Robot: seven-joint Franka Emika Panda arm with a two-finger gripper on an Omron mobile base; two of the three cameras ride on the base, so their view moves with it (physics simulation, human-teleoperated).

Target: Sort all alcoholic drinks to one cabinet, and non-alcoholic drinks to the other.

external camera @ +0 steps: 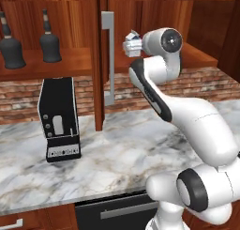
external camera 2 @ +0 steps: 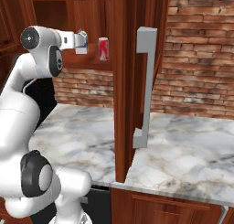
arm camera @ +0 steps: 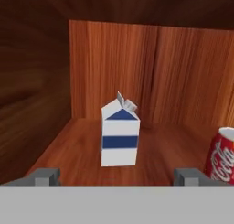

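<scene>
Hand view: milk carton [arm camera: 119, 135] stands upright on the shelf, between and beyond the spread jaws.

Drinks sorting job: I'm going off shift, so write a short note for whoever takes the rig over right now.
Claw: open, empty, facing into the right cabinet.
Milk carton: upright on that cabinet's shelf, just ahead of the claw and apart from it.
Soda can: upright beside the carton.
Two dark bottles: upright on the left cabinet shelf.
Done: all four drinks sorted.
Left: pull the arm out.
</scene>
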